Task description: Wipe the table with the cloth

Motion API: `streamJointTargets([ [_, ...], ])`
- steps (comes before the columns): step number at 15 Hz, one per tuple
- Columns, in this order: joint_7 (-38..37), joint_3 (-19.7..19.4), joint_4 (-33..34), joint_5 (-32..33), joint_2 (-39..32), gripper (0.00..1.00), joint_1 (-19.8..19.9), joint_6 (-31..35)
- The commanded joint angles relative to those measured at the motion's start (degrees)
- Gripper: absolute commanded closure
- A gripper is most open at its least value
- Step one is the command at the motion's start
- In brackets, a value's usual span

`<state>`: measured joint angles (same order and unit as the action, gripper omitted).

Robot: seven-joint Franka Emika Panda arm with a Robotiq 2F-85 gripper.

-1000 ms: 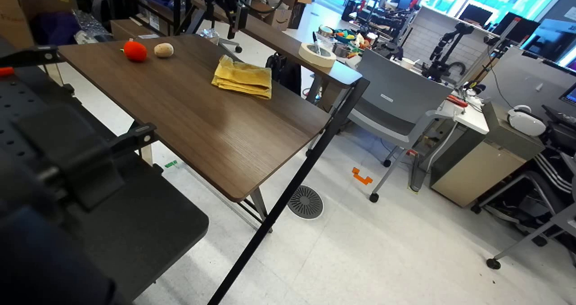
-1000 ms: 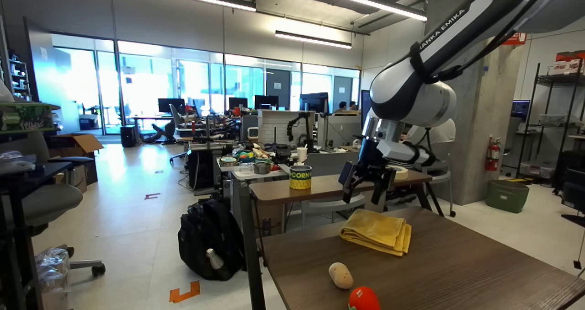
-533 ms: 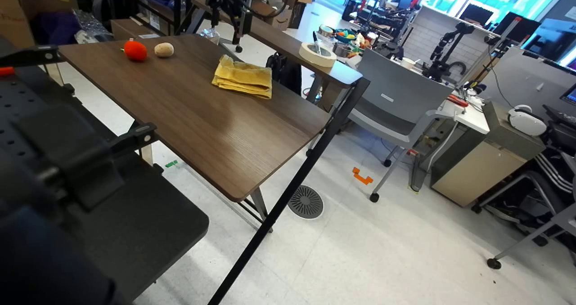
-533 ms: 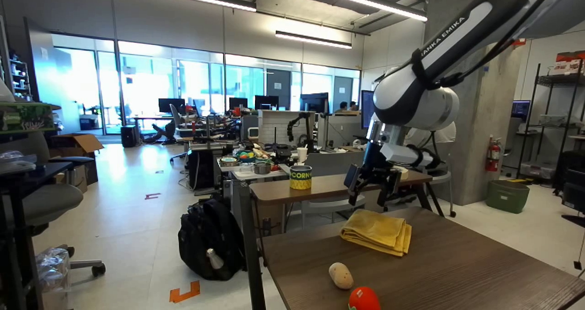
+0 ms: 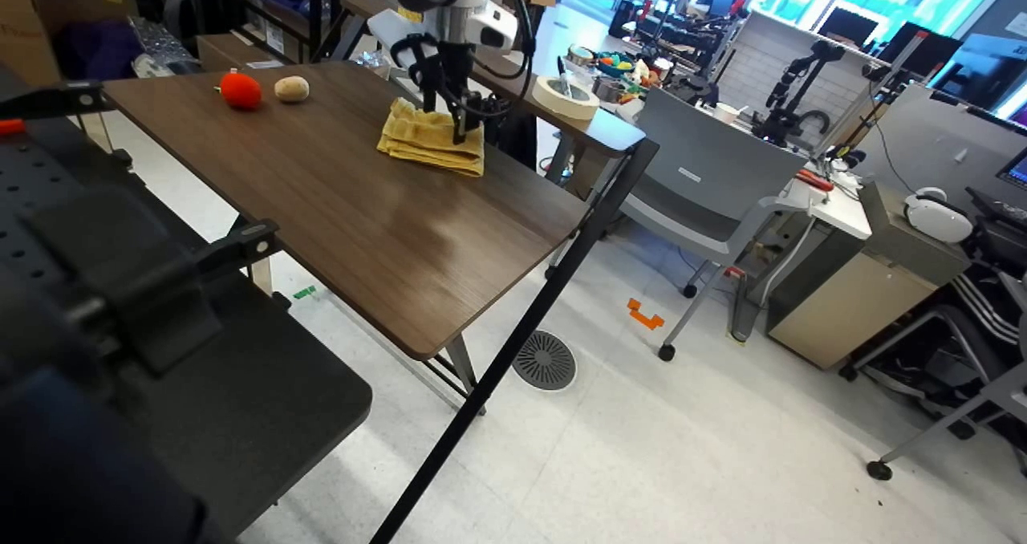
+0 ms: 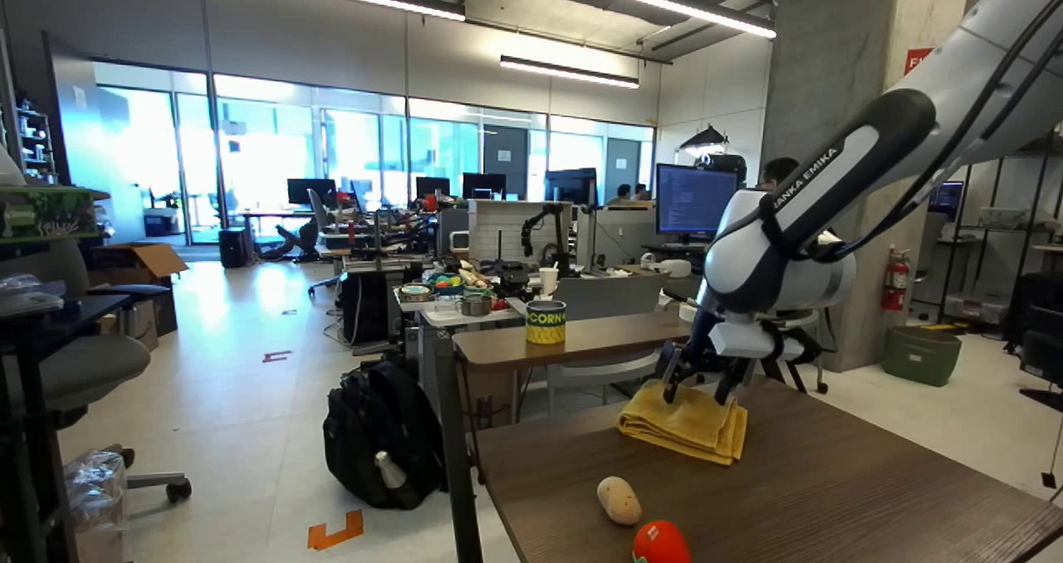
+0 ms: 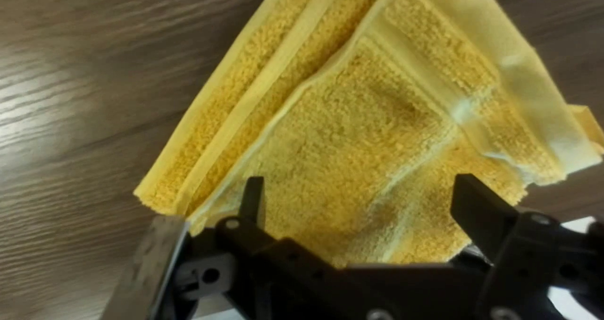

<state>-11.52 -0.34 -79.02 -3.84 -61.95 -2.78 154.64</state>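
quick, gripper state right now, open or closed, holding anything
Gripper: open over the folded yellow terry cloth, holding nothing; contact with it cannot be told.

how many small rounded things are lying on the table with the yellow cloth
2: a tan lump, nearer the cloth, and a red ball beside it, farther from the cloth. The cloth could hide more.

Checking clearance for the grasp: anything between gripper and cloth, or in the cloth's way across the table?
Nothing visible between the open gripper and cloth. On the table, the red object and tan object sit near one end, upper left in an exterior view; wiping there could hit them.
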Motion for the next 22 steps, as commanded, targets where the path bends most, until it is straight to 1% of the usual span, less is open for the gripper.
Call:
streamJointTargets([
  [1, 0.1, 0.1, 0.9, -0.6, -1.2, 0.00, -0.3, 0.1],
  [4, -0.1, 0.4, 1.8, -0.7, -2.0, 0.00, -0.6, 0.2],
  [7, -1.4, -2.7, 7.3, 1.3, -5.5, 0.00, -2.4, -4.4],
  [9, -2.4, -4.8, 11.3, 2.1, -9.1, 0.00, -3.3, -5.5],
  [12, -2.4, -6.4, 16.8, 2.8, -14.2, 0.00, -3.7, -7.0],
  [14, -2.4, -6.6, 20.2, 3.0, -17.1, 0.00, -3.3, -8.3],
  [16, -3.1, -8.0, 24.4, 2.6, -19.7, 0.00, -3.0, -10.1],
  [19, -4.7, -11.6, 29.9, 2.7, -22.9, 0.00, -0.7, -11.9],
  [22, -6.4, -16.2, 32.7, 3.4, -24.6, 0.00, 1.3, -14.5],
])
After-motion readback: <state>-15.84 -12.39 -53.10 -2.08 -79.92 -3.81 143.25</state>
